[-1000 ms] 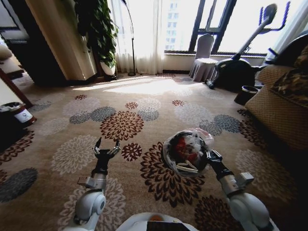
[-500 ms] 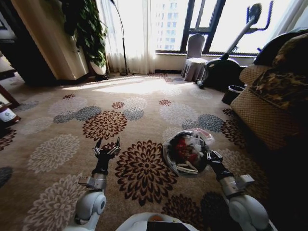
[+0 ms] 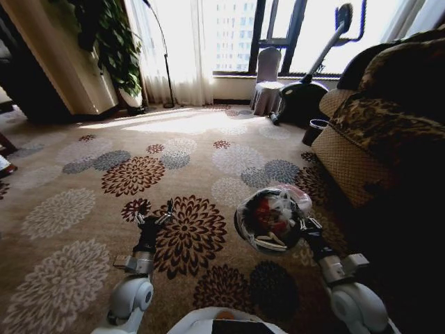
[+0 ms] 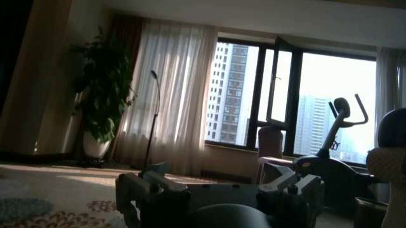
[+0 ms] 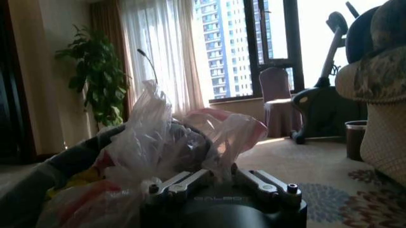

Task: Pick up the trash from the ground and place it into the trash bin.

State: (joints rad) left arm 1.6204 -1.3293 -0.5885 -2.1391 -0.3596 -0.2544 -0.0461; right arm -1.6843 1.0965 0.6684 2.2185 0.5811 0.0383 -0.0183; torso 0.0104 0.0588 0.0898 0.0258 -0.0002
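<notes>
From the head view, the floor is a tan carpet [image 3: 83, 209] patterned with large brown, grey and cream flower medallions, sunlit near tall windows [image 3: 229, 35] hung with sheer curtains. A potted plant [image 3: 115, 49] stands at the left wall, a covered chair [image 3: 265, 87] and an exercise bike [image 3: 313, 76] sit by the glass, and a patterned sofa [image 3: 375, 132] fills the right side. The left claw [image 3: 154, 211] is held forward above the carpet, its fingers spread apart and empty. The right claw [image 3: 304, 226] is clamped on the rim of the trash bin [image 3: 270, 219], which is carried tilted toward the camera, its whitish bag bunched over the edge; red and white trash [image 3: 264, 216] lies inside.

In the left wrist view, the left claw [image 4: 219, 190] points toward the windows [image 4: 279, 95], fingers apart with nothing between them, the plant [image 4: 101, 99] and exercise bike [image 4: 336, 142] beyond.

In the right wrist view, the right claw [image 5: 222, 183] pinches the bag-covered rim of the trash bin [image 5: 159, 137] directly ahead of it, with the chair [image 5: 279, 99] and sofa [image 5: 381, 95] behind.
</notes>
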